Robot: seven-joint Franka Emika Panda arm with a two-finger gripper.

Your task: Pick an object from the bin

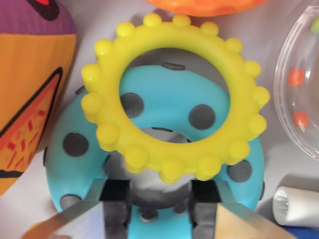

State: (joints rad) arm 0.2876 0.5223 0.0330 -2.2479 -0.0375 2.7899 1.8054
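Gripper [160,206] jaws straddle the near rim of the turquoise rubber ring with grey studs [164,107], under the yellow knobbed ring [172,42] — closure cannot be confirmed; lift remains.

Bright yellow knobbly rubber ring [175,99] at centre frame, one solid colour all round. Under it, a turquoise rubber ring [164,107] dotted with dark grey round spots. At the left edge, a soft fabric cube [30,84] shows orange panels with black outlines, red flecks and a purple patch on top. Upper edge: an orange bumpy object [204,6]. Right edge: a clear plastic ball [299,84] with orange beads and a touch of green inside. Lower right, a white cylinder [296,206] above a blue strip [304,233].
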